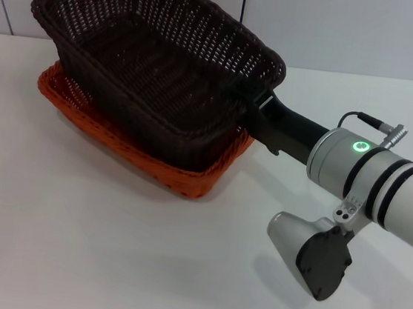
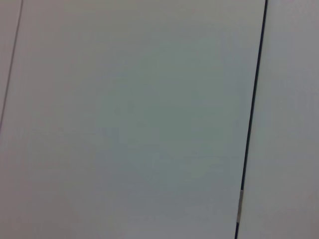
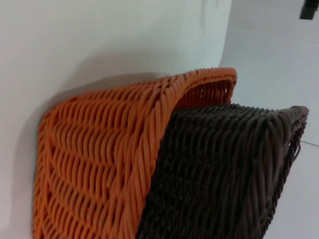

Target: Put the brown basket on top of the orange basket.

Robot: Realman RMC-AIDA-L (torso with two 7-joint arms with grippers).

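Note:
The brown basket (image 1: 157,59) sits nested in the orange basket (image 1: 153,167) at the back left of the white table. It is tilted, with its right end higher. My right gripper (image 1: 251,100) reaches in from the right and is part open at the brown basket's right rim. The right wrist view shows the orange basket's side (image 3: 94,159) close up, with the brown basket (image 3: 219,174) inside it. My left gripper is out of view; its wrist view shows only wall.
The white table (image 1: 104,262) spreads in front of and to the left of the baskets. A white panelled wall with a dark seam (image 1: 245,2) stands just behind them. The seam also shows in the left wrist view (image 2: 251,119).

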